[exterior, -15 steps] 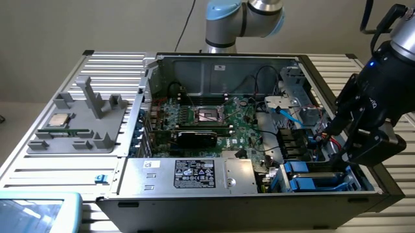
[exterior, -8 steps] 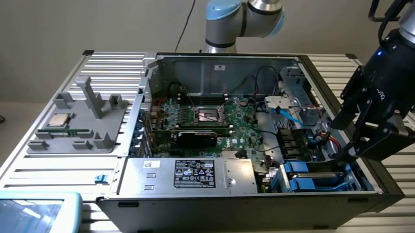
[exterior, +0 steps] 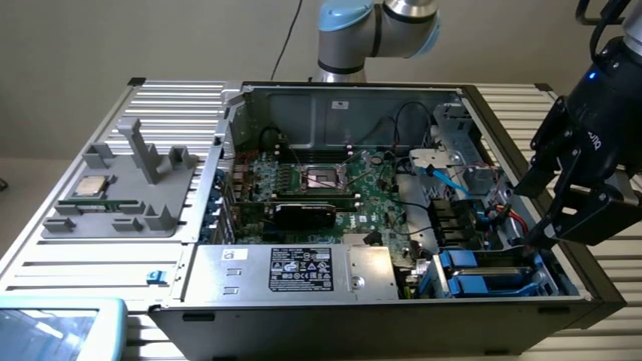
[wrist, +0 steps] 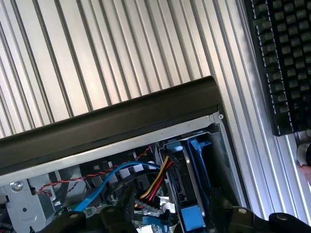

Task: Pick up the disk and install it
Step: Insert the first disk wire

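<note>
The disk (exterior: 479, 272) shows by its blue rails and tabs, sitting down in the drive bay at the near corner of the open computer case (exterior: 341, 98), on the exterior view's right. In the wrist view the disk (wrist: 188, 194) stands on edge in that bay beside red, yellow and blue cables. My black gripper (exterior: 530, 214) hangs just above the bay, over the case's side wall. Its fingers (wrist: 73, 221) are spread wide. My gripper (wrist: 155, 224) is open, with nothing held between the fingers.
A silver power supply box (exterior: 291, 271) with a black-and-white label lies along the case's front. The motherboard (exterior: 321, 188) fills the middle. A grey fixture (exterior: 120, 195) with a small processor chip (exterior: 92, 186) stands on the ribbed table. A black keyboard (wrist: 284, 58) lies beside the case.
</note>
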`<state>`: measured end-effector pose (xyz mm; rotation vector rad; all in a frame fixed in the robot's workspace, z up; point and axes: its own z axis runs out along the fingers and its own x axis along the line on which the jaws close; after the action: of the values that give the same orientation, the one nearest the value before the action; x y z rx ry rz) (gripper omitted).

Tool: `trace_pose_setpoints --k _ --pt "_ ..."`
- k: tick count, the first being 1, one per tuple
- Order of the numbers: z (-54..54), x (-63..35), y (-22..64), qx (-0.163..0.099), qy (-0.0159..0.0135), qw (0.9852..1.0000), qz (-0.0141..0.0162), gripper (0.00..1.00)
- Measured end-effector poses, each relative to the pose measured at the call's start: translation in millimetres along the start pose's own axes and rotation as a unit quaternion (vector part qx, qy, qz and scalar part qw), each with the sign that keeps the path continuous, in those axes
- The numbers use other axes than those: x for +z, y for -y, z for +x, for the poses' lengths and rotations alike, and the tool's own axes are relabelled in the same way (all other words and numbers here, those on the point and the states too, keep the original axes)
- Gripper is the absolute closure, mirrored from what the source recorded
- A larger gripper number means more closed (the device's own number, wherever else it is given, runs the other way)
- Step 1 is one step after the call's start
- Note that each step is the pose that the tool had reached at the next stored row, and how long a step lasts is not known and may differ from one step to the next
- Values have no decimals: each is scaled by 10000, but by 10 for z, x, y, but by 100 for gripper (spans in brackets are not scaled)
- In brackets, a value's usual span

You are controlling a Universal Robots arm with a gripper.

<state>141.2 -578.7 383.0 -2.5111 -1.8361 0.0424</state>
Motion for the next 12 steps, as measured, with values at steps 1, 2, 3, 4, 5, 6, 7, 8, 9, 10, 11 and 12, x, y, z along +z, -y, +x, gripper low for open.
trace_pose_setpoints --k 1,2,3,4,5,6,7,8,9,10,11,12 --pt "0 0 0 0 0 10000 0 28" --pt "0 0 1 0 0 10000 0 28" --pt "0 0 1 0 0 10000 0 28" --pt "0 0 1 0 0 10000 0 28" --pt "0 0 1 0 0 10000 0 28" --pt "0 0 1 0 0 10000 0 28" --pt "0 0 1 0 0 10000 0 28" --pt "-1 0 1 0 0 10000 0 28" --pt "0 0 1 0 0 10000 0 28" --pt "0 0 1 0 0 10000 0 28" --pt "-1 0 1 0 0 10000 0 28" --pt "0 0 1 0 0 10000 0 28"
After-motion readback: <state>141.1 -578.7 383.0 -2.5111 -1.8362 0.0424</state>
